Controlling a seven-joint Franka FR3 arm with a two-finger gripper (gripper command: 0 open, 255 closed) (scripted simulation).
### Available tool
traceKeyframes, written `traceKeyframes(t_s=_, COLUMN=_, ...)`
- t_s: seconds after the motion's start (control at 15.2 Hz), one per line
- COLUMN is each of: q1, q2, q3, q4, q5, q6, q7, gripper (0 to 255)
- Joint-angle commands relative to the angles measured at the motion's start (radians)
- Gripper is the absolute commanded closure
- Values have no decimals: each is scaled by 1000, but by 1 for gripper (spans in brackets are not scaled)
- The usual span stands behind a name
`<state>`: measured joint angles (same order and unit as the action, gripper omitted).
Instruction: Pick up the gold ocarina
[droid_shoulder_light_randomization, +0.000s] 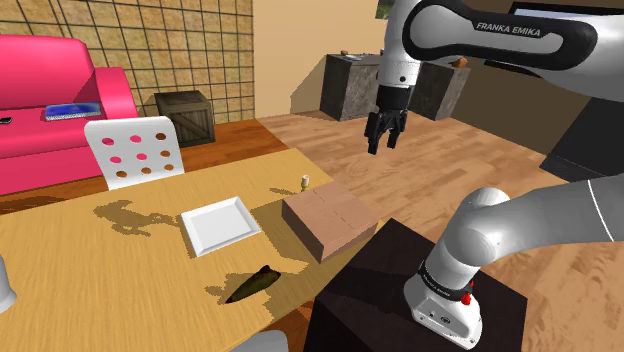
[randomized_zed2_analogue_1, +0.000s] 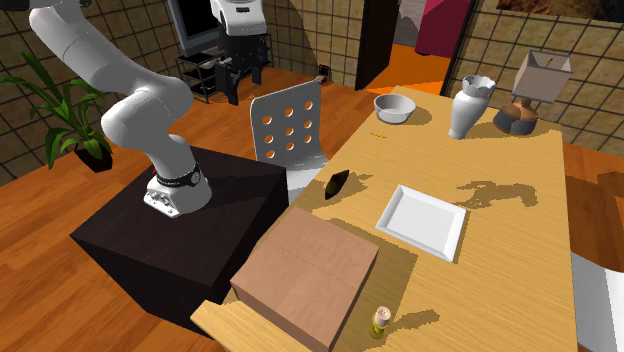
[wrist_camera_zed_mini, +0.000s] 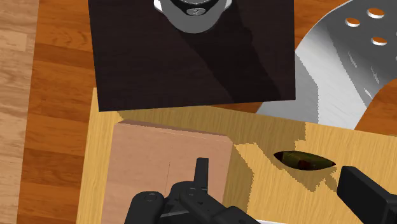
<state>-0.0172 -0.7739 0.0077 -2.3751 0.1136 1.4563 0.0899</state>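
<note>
In the shoulder view, the gripper (droid_shoulder_light_randomization: 385, 135) is hanging high, at one o'clock from the cardboard box (droid_shoulder_light_randomization: 328, 222). The dark gold-brown ocarina (droid_shoulder_light_randomization: 250, 285) is lying at five o'clock from the white plate (droid_shoulder_light_randomization: 218, 225). In the second exterior view, the ocarina (randomized_zed2_analogue_1: 337, 183) is lying at ten o'clock from the plate (randomized_zed2_analogue_1: 422, 221), near the edge of the table (randomized_zed2_analogue_1: 500, 280). In the wrist view, the jaws are standing spread, gripping nothing. The approach seems to be running: next, the gripper needs to come over the ocarina, jaws across its narrow body, and descend.
</note>
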Motion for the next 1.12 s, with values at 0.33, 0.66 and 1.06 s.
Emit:
traceKeyframes(t_s=0.33, q1=55, q2=134, q3=49, q4=-29, q5=-15, q6=153, q7=-75, gripper=0)
traceKeyframes(t_s=0.66, q1=102, q2=285, q3=102, q4=-34, q5=-39, q6=300, q7=-138, gripper=0)
traceKeyframes(t_s=1.06, q1=148, q2=483, q3=170, q4=-9, q5=-90, q6=462, q7=-191, gripper=0)
